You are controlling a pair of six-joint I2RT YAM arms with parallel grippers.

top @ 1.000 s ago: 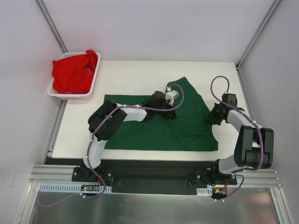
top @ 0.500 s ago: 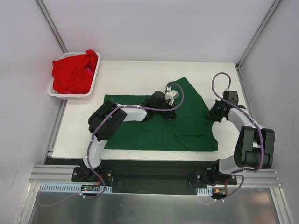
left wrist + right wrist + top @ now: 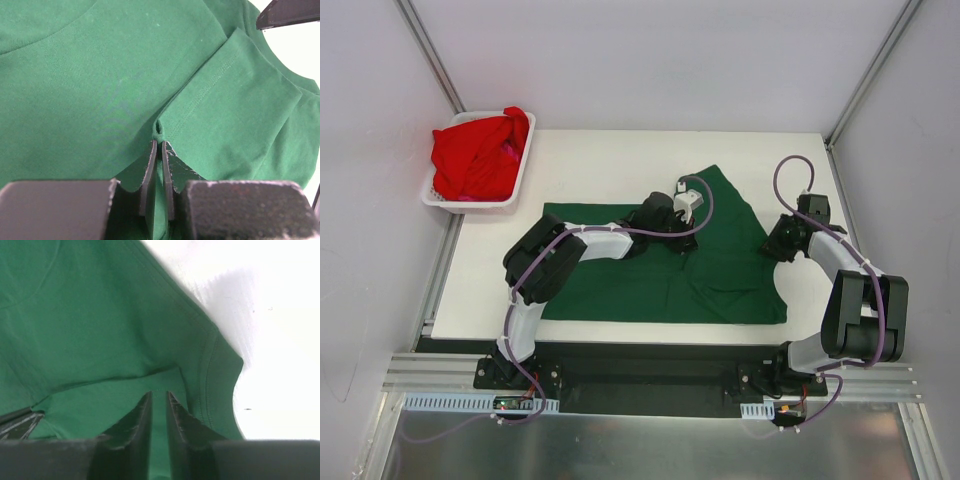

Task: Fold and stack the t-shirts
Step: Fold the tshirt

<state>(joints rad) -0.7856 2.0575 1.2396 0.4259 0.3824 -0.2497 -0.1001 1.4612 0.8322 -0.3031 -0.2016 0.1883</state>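
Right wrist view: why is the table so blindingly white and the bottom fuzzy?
Right wrist view: the bare table is overexposed beside the green t-shirt; the end effector sits very near the lens, so it blurs. Top external view: evenly lit, sharp.

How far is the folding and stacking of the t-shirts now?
Done: a sleeve of the green t-shirt lies folded onto its body. In hand: the left tool pinches its cloth; the right tool is at its edge, grip unclear. Left: the remaining folds, and the red t-shirts crumpled in the white basket.
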